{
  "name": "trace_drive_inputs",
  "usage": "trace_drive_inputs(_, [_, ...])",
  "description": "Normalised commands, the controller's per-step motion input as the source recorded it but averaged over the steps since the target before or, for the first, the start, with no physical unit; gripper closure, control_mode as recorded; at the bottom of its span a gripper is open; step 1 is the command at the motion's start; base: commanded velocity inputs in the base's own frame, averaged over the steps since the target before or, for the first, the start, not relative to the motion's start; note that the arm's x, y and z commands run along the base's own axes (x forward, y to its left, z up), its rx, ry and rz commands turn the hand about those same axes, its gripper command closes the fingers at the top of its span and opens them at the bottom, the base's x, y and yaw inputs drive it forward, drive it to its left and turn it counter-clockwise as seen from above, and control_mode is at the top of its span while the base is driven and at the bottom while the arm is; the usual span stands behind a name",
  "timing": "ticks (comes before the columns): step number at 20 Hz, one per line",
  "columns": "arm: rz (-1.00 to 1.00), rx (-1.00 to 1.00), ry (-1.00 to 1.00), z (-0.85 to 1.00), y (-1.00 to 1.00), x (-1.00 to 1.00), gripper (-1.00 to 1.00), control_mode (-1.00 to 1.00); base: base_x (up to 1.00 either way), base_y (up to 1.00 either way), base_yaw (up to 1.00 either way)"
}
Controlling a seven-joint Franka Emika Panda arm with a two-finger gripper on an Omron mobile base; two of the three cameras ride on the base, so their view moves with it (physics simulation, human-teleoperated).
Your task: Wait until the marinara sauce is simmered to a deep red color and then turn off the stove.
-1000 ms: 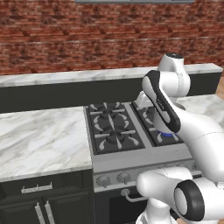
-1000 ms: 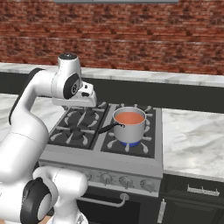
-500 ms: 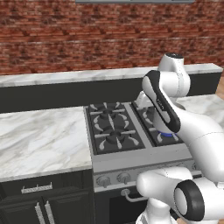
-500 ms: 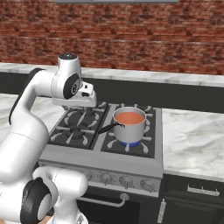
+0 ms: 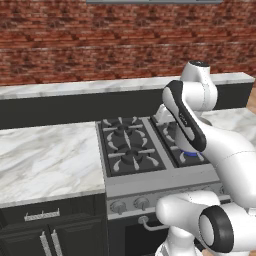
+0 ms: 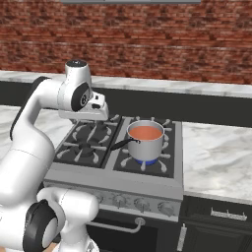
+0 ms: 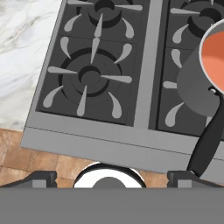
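The stove is a steel gas range with black grates and a row of round knobs along its front. A small steel saucepan stands on its front right burner over a blue flame. The marinara sauce fills the pan with a flat, light orange-red surface. In the hand view the sauce and the pan's dark handle sit at the right edge. My gripper hangs open above the stove's front left burner, left of the pan, holding nothing.
Marble counter flanks the stove on the left, and more counter lies on the right. A brick wall rises behind a raised back ledge. Dark cabinets stand below. My own arm hides the pan in the left base view.
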Motion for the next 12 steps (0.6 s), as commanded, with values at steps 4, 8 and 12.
trace_drive_inputs(4, [0.0,0.0,0.0,0.0,0.0,0.0,-1.0,-1.0,0.0,0.0,0.0])
trace_drive_inputs(8, [0.0,0.0,0.0,0.0,0.0,0.0,-1.0,-1.0,0.0,0.0,0.0])
trace_drive_inputs(12, [0.0,0.0,0.0,0.0,0.0,0.0,-1.0,-1.0,0.0,0.0,0.0])
